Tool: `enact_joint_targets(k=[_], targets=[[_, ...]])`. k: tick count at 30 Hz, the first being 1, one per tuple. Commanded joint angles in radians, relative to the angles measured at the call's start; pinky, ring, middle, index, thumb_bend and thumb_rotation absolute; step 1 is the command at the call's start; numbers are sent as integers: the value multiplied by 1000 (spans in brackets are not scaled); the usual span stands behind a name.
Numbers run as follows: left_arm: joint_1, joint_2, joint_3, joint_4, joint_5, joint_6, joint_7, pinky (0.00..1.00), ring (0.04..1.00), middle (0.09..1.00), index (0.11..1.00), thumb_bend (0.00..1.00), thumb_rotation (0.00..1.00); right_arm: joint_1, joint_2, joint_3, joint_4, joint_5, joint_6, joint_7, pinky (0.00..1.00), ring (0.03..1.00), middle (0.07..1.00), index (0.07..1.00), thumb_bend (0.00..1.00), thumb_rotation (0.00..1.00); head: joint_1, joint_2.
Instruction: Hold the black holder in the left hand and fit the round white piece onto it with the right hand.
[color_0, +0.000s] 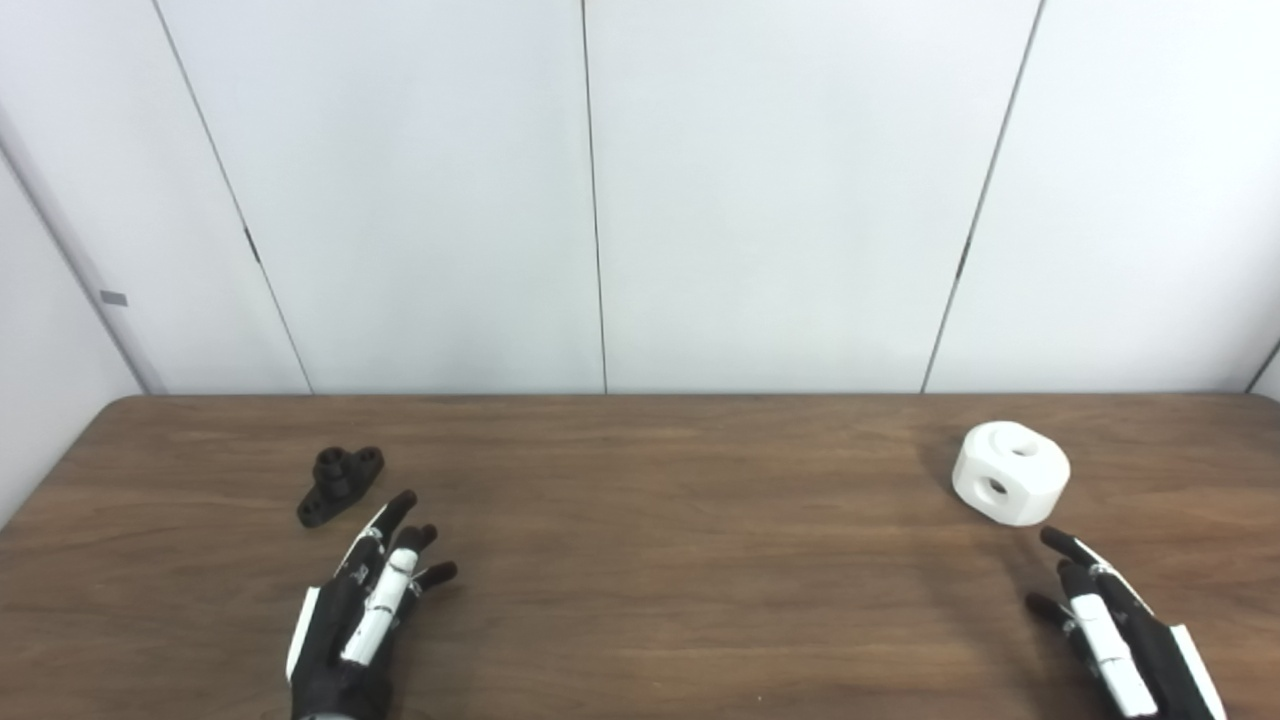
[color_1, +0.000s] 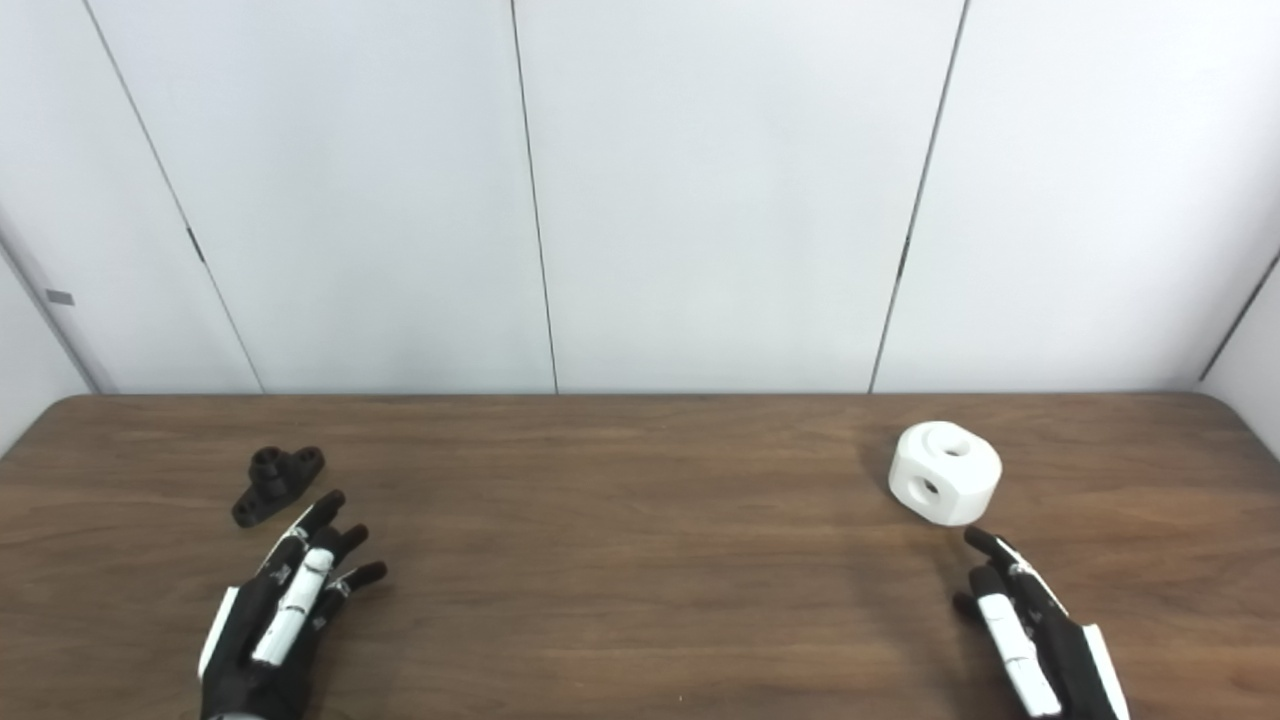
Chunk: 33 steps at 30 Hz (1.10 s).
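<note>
Left hand (color_0: 360, 605): low over the table, back up, fingers (color_0: 392, 515) spread and stretched forward, holding nothing.
Holder (color_0: 340, 484): flat on the table, just ahead of the left fingertips and a little to their left; near them, not touching; short post upright in the middle, a holed lug at each end.
Right hand (color_0: 1120, 625): low at the table's near right, back up, fingers (color_0: 1062, 545) apart and pointing forward-left, empty.
White piece (color_0: 1010, 472): on the table just beyond the right fingertips, apart from them; round with flat facets, one hole on top, one on the side facing the hand.
Table (color_0: 660, 560): brown wood, bare between the two hands.
Holder and white piece: well apart, at opposite sides of the table.
</note>
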Motion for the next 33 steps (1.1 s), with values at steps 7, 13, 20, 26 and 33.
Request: enact_joint_targets(k=[7, 13, 20, 26, 33], targets=[[-16, 15, 0, -14, 0, -37, -16, 716, 893, 981, 877, 577, 491, -2, 8, 7, -9, -2, 9, 8, 807, 956, 956, 820, 638, 753, 13, 13], [-16, 22, 7, -4, -25, -43, -35, 747, 892, 970, 863, 586, 445, 2, 12, 13, -10, -12, 5, 7, 819, 962, 960, 841, 623, 756, 46, -5], [3, 119, -82, -104, 151, -41, -92, 568, 770, 909, 854, 597, 483, 8, -8, -6, 23, 26, -25, 32, 872, 980, 969, 849, 663, 763, 211, -35], [-64, 186, -120, -280, 797, -172, 113, 415, 565, 679, 708, 680, 611, 11, -15, -23, 25, 62, -30, 41, 959, 1000, 991, 868, 603, 796, 319, -53], [-74, 231, -83, -308, 1103, -97, 205, 470, 593, 664, 695, 630, 495, 0, -31, -34, 82, 68, -91, 49, 919, 966, 953, 832, 589, 753, 425, -88]])
